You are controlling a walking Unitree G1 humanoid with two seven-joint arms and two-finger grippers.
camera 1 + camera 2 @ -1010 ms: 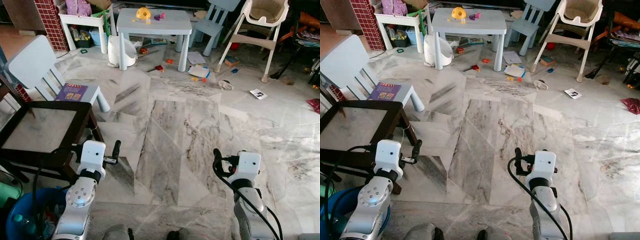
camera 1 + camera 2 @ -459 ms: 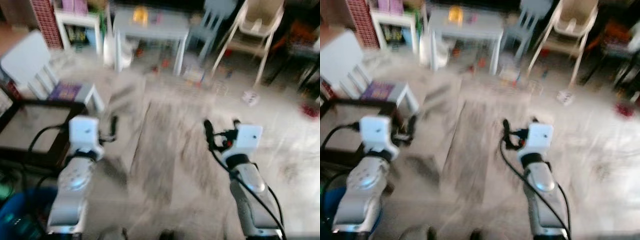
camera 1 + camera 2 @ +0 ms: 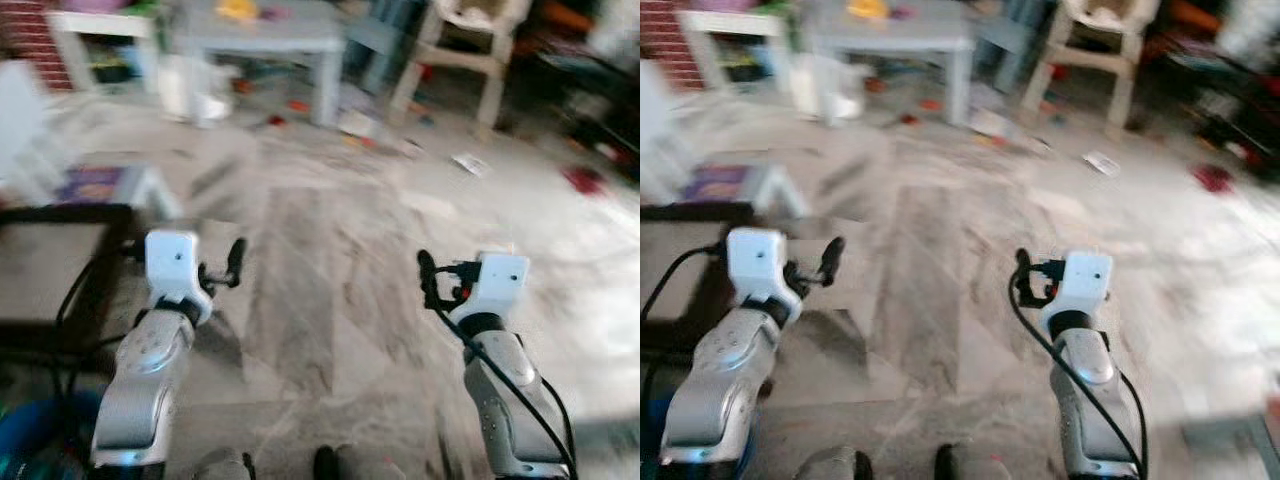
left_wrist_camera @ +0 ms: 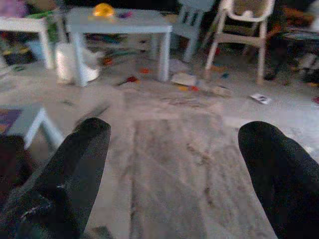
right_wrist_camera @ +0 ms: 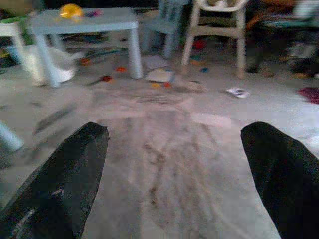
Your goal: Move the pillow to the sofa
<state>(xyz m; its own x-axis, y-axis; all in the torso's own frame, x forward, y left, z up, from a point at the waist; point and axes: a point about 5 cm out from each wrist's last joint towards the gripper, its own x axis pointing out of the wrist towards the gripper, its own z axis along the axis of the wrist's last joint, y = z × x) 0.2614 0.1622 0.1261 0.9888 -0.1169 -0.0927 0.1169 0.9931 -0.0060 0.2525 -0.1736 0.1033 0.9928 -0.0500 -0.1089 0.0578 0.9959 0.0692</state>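
Robot crosses a toy-strewn marble floor (image 3: pixel 330 270), both arms raised, nothing in either grip.

The left gripper (image 4: pixel 174 164) and right gripper (image 5: pixel 174 164) hover with fingers spread wide and empty. A grey play table (image 3: pixel 255 30) stands at 11 o'clock, a high chair (image 3: pixel 465 45) at 1 o'clock, a dark side table (image 3: pixel 50 260) at 9 o'clock. Where the pillow lies cannot be told from these blurred views.

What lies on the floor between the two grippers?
Bare marble floor between the left gripper and right gripper, in the left eye view.
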